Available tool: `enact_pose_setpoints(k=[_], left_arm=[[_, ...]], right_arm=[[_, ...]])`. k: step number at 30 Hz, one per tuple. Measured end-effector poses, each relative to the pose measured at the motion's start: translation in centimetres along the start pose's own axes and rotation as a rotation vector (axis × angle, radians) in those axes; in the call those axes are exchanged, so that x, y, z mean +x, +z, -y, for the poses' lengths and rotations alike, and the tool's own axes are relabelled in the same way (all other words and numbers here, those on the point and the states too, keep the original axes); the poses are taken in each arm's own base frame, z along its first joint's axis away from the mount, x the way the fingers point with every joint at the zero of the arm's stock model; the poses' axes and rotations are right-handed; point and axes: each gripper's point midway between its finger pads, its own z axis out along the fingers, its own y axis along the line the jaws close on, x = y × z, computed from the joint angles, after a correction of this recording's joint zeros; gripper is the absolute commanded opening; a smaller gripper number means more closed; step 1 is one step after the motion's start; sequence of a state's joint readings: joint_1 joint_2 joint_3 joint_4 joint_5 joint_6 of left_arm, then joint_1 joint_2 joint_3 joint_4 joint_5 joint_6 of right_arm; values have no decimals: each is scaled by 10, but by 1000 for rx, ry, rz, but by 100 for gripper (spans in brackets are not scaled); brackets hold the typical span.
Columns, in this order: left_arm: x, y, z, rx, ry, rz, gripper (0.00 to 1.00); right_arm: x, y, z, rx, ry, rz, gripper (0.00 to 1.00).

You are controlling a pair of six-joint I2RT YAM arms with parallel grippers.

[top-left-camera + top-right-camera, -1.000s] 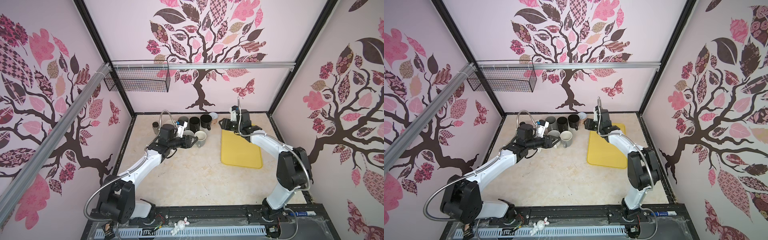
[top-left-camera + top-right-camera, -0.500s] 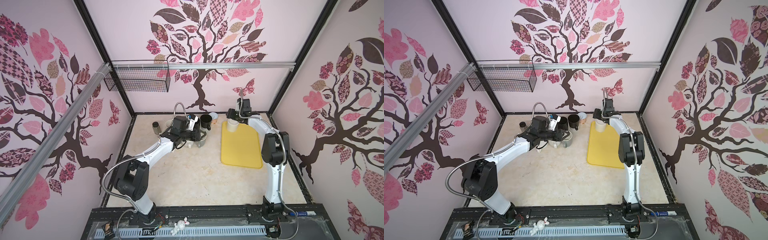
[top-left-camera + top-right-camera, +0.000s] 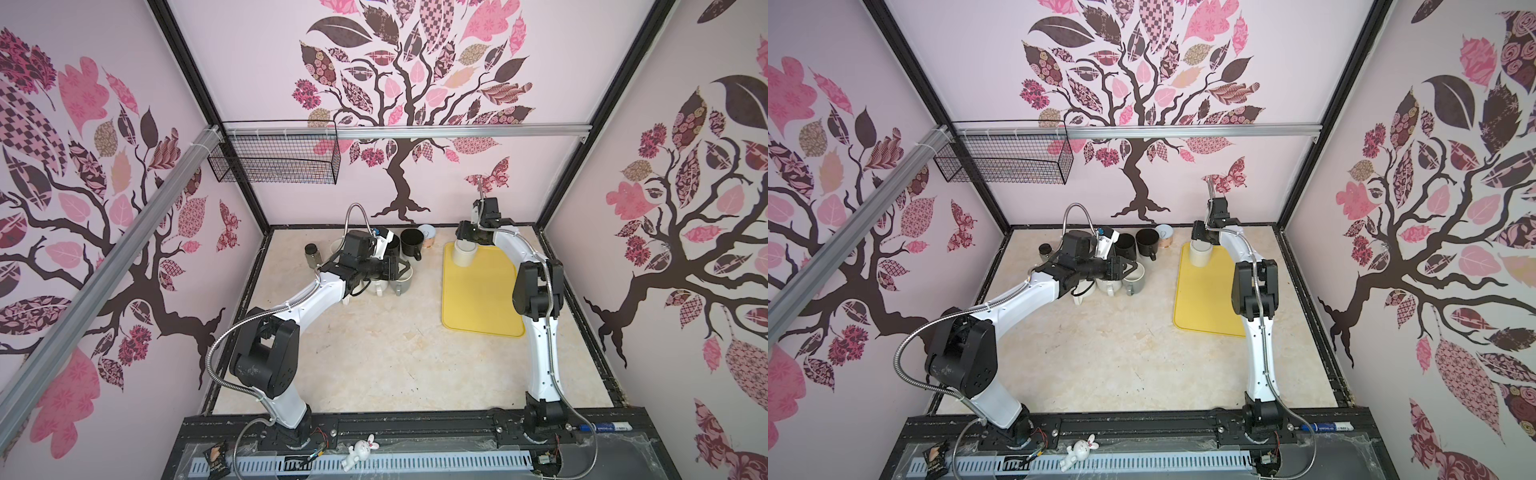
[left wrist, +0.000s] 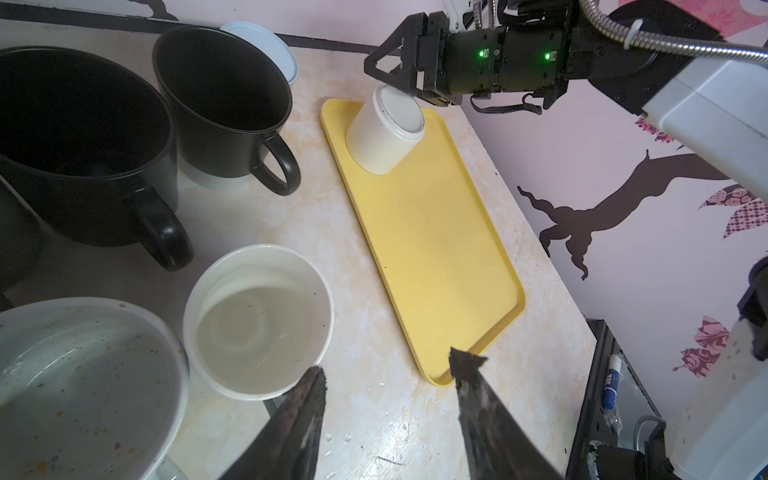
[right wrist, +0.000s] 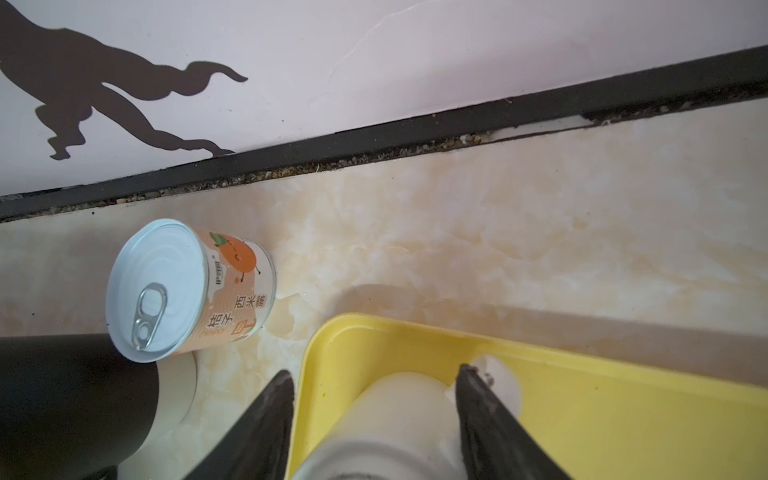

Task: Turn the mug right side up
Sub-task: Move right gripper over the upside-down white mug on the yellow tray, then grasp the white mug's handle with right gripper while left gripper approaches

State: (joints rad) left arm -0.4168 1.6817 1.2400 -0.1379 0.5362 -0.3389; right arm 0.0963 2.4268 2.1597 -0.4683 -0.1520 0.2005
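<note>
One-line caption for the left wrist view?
White mug upside down on the yellow tray, right hand close above it.

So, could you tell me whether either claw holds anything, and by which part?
Nothing is held: the right claw straddles the upside-down white mug, a gap showing; the left claw is empty.

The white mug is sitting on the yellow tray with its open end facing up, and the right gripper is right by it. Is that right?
Not quite. The white mug sits on the yellow tray with the right gripper right by it, but its open end faces down: the left wrist view shows its flat base on top.
</note>
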Motion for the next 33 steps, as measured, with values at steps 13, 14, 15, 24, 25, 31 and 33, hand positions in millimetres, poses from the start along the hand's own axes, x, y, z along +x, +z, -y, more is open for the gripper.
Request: enact_pose_setpoints(k=[13,14,15,24,25,31,33], left_arm=[[7,2,25,42,27,-18,53],[11,5,32,55,36,-29,53],[14,8,38,65,42,-39,53],[51,26,91,136,120,-123,52],[57,29,99,146,133,-134,51],[115,63,147,221,204,-263,44],[139,76,157,239,218,-316,43]], right_arm=[[71,-39,3,-35,43,-64,53],[79,-45,4,-33,51,-73,53],[85,-49,5,-32,57,-78,53],[145,-94,10,-37,91,-141,58],[148,-97,10,-36,95,-152,59],[162,-107,15,-30,128,-206,62],[165,-110,22,-34,157,-218,62]])
